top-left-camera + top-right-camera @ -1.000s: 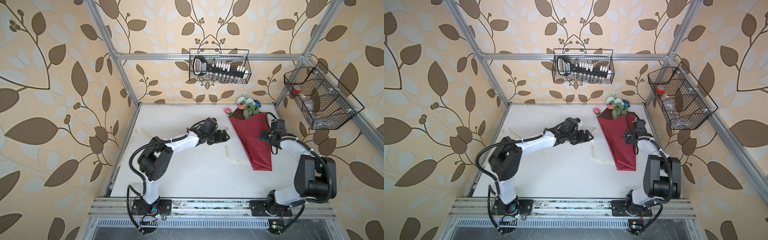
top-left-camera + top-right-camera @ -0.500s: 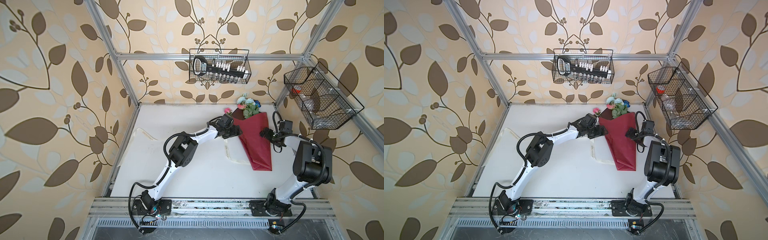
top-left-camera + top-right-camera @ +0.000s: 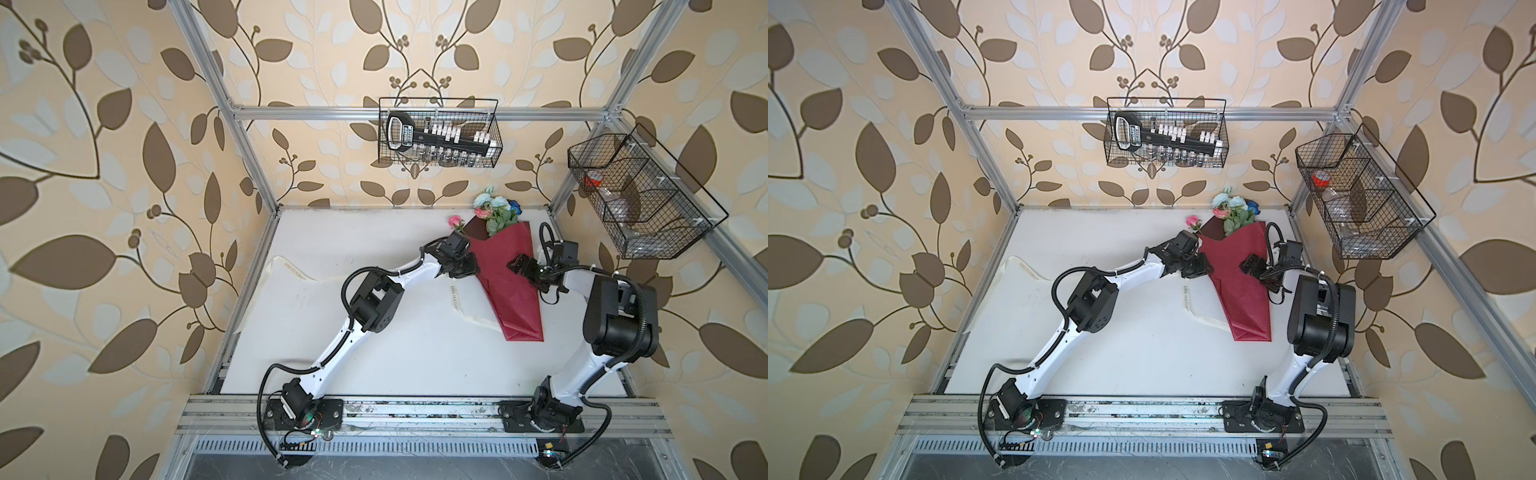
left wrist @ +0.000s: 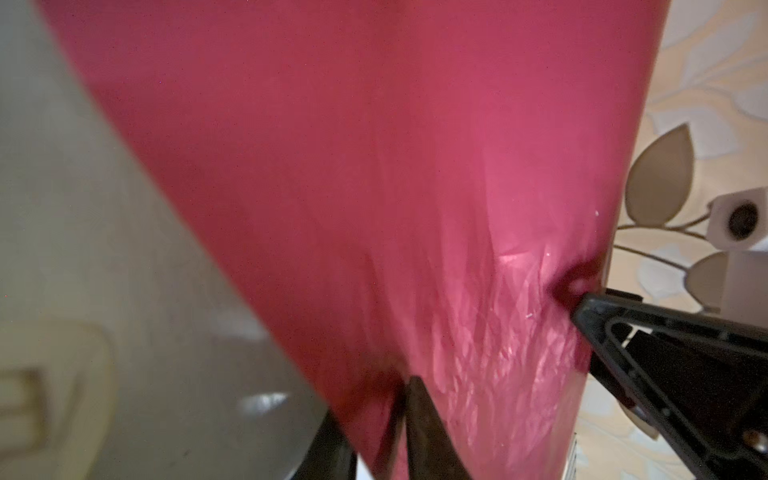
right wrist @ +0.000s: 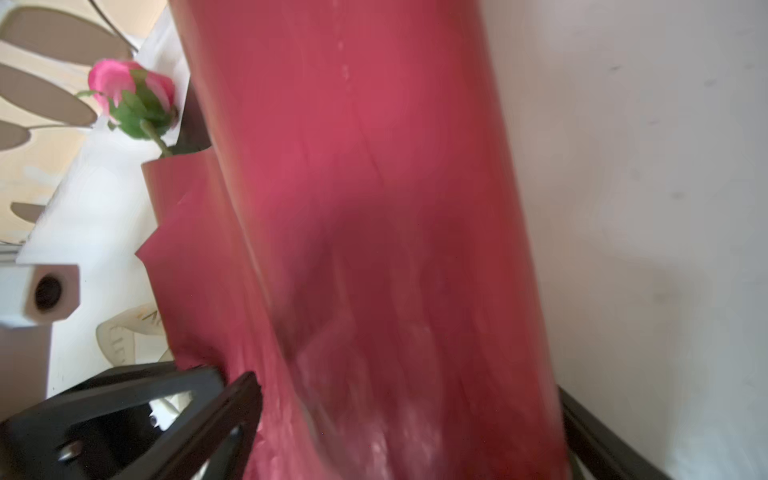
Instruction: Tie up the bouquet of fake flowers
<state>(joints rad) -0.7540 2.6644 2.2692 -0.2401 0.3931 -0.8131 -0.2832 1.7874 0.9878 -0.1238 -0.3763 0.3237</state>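
We see bouquet [image 3: 496, 214] axis running near-far between 2 pincers: left pincer [image 3: 468, 270] pinches red wrap [image 3: 512, 291], right pincer [image 3: 527, 273] wide astride it.

Both top views look down from high up at the whole bench [image 3: 415, 332]. Each wrist view sits very near the red wrap [image 4: 374, 166].
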